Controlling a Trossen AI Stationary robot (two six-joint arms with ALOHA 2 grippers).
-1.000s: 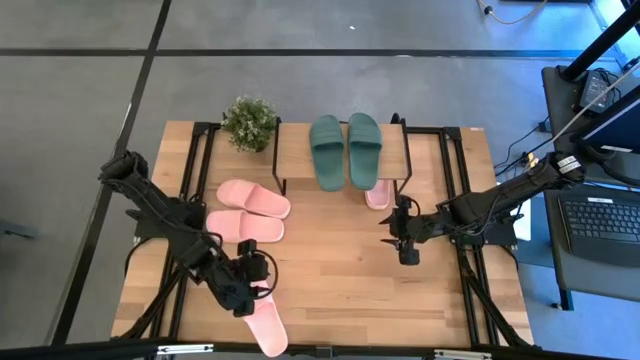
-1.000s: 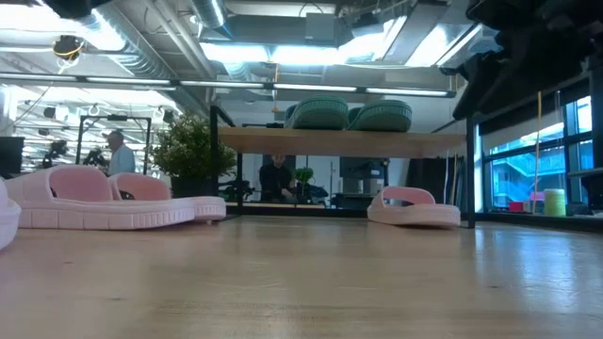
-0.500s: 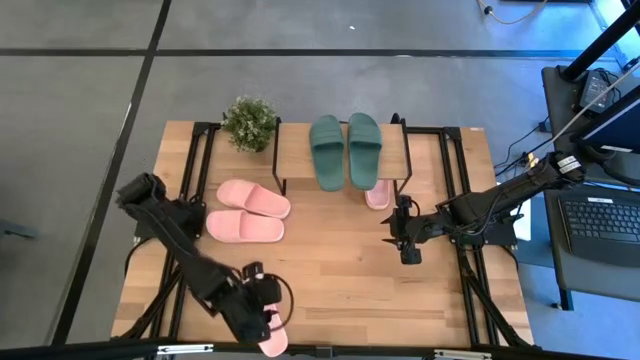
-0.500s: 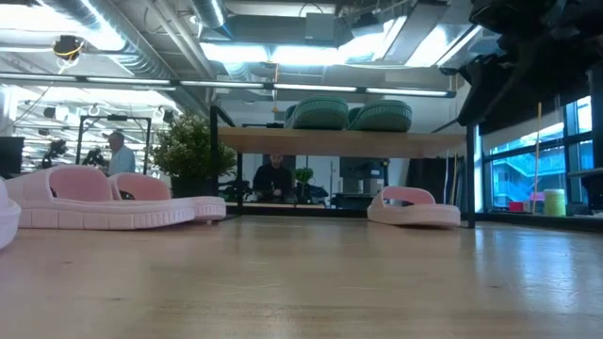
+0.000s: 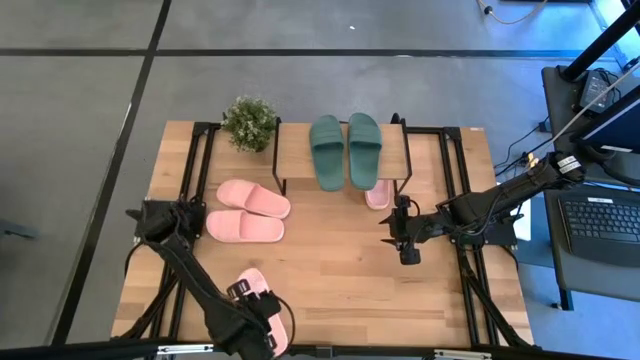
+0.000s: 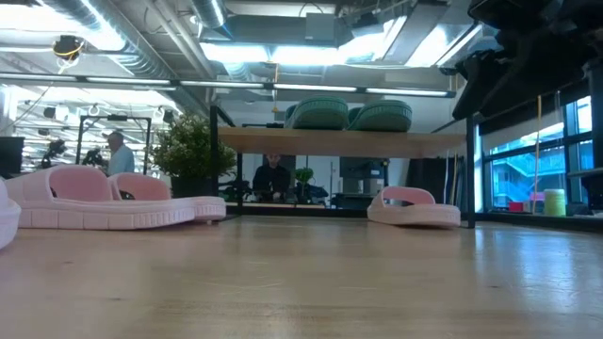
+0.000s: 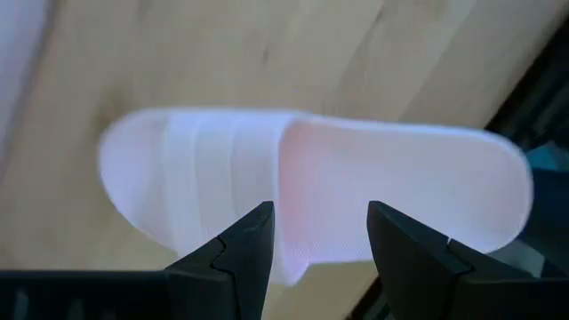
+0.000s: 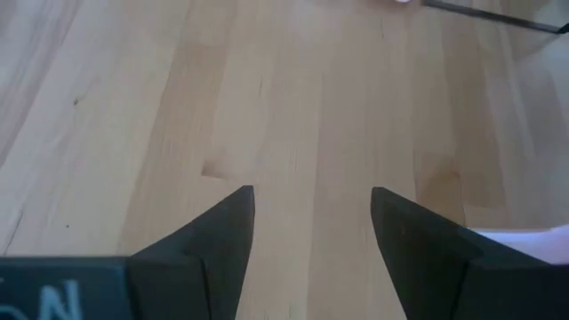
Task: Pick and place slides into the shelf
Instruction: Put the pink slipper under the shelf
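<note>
Hovering over a pink slide (image 7: 311, 191) at the worktop's (image 5: 330, 265) near edge, the left pincer (image 7: 318, 233) stands apart, probably lining up a grasp. The right pincer (image 8: 311, 209), also apart, waits near the shelf (image 5: 295, 150) holding the green pair (image 5: 345, 148).

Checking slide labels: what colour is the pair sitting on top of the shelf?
Dark green; the green slides on the shelf show best in the high view.
</note>
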